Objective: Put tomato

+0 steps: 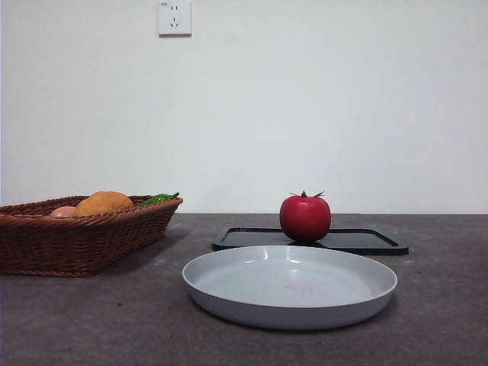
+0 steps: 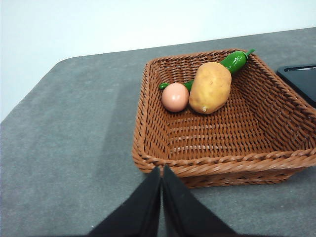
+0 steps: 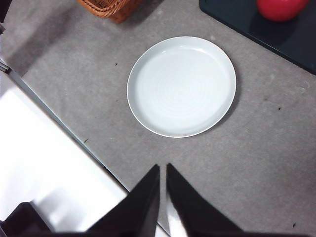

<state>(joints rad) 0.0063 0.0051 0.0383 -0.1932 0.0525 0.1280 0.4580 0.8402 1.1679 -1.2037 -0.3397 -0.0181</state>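
Grey table top (image 1: 442, 305) holds the shiny round red tomato (image 1: 305, 218) on a flat black tray (image 1: 366, 241) behind an empty grey plate (image 1: 290, 286), waiting, while left gripper (image 2: 161, 170) and right gripper (image 3: 163, 168) hang closed, far away.

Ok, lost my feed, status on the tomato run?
Both end effectors shut, empty, waiting off the work. Glossy red tomato upright on flat black tray. Empty grey round plate in front, nothing blocking.

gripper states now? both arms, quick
Left gripper: jaws shut, holding nothing, above the table near the wicker basket.
Right gripper: jaws shut, holding nothing, near the gray plate.
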